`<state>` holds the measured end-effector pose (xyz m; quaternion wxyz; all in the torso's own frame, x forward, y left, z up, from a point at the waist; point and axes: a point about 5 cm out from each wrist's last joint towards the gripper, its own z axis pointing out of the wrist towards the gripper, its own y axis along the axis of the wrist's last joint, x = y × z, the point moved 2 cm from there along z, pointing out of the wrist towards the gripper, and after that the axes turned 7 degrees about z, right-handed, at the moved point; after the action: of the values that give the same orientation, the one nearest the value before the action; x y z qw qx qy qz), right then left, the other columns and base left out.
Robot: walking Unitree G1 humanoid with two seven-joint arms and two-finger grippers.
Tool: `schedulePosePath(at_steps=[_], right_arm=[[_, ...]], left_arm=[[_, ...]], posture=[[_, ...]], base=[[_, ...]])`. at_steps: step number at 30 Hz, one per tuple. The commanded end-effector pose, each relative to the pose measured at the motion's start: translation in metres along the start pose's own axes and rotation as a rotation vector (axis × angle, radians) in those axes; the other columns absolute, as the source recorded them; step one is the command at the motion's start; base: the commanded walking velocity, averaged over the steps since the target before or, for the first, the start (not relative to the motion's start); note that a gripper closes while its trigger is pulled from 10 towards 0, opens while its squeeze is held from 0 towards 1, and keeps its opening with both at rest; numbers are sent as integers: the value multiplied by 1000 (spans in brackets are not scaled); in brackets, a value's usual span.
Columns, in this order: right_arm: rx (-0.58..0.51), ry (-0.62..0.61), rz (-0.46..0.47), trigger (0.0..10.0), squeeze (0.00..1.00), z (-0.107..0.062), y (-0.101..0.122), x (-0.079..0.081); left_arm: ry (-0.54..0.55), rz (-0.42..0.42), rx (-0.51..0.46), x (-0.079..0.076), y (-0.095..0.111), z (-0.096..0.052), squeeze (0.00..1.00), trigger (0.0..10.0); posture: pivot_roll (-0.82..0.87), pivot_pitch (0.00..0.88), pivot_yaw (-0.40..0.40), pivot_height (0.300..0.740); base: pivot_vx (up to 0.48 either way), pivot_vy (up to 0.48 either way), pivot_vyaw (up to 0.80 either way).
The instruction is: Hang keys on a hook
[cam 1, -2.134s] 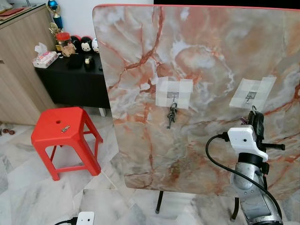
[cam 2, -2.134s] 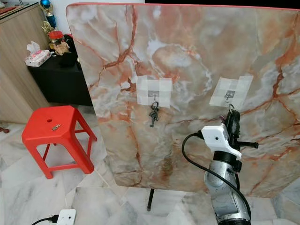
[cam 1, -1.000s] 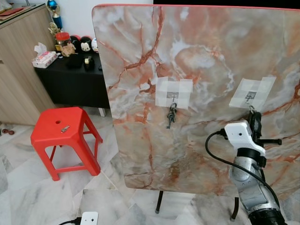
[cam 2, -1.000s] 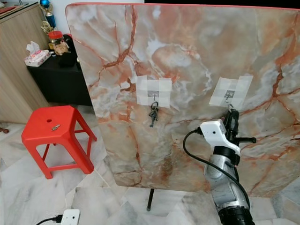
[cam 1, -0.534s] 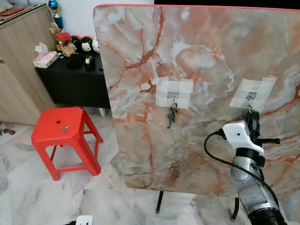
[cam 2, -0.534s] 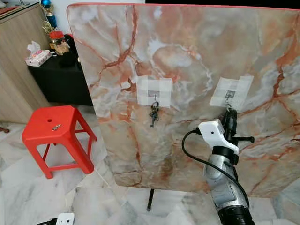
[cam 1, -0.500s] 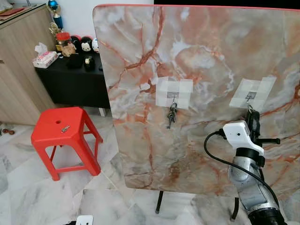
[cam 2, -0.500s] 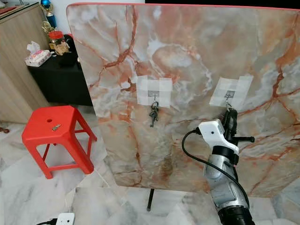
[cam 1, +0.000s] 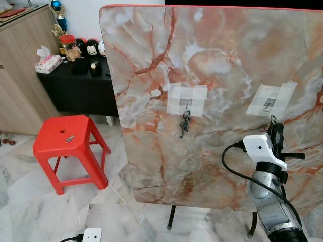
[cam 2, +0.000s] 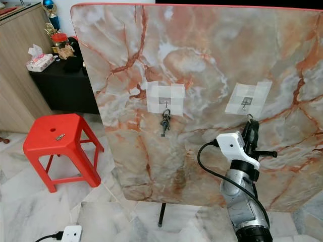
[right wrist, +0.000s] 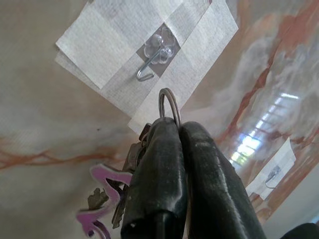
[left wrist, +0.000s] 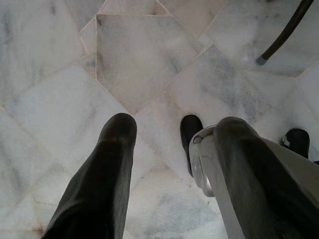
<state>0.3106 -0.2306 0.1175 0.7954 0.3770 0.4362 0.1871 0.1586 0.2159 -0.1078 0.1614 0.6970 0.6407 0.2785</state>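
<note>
Lowered slightly since half a second ago: right gripper (right wrist: 174, 144), its ring now just below the taped wire hook (right wrist: 149, 67) rather than at it. Fingers pinched tight on the key bunch (right wrist: 112, 199) at its split ring (right wrist: 168, 103); keys and purple tag dangle beneath. Judged light, rigid, slippery metal; the ring is the right hold. Left gripper (left wrist: 169, 164) hangs idle, fingers apart.
</note>
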Motion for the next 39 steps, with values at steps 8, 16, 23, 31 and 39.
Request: schedulePosePath(at_steps=[8, 16, 23, 31, 39], right_arm=[[-23, -25, 24, 10000, 0, 10, 8, -3], [-19, -6, 10, 10000, 0, 14, 7, -1], [-35, 20, -15, 10000, 0, 17, 8, 1], [-48, 49, -33, 10000, 0, 18, 10, 5], [-60, 72, -48, 10000, 0, 17, 11, 9]], left_arm=[[1, 12, 34, 3, -14, -4, 0, 10000], [0, 12, 45, 4, -15, -4, 0, 10000], [-4, 14, 40, 1, -10, -2, 0, 10000], [-5, 13, 41, -1, -10, -2, 0, 10000], [-3, 11, 38, 3, -13, -4, 0, 10000]], posture=[[-34, 0, -30, 740], [-34, 0, -28, 740], [-35, 0, -27, 740], [-34, 0, -29, 740], [-35, 0, -29, 740]], base=[[0, 0, 0], [0, 0, 0], [0, 0, 0], [0, 0, 0], [0, 0, 0]])
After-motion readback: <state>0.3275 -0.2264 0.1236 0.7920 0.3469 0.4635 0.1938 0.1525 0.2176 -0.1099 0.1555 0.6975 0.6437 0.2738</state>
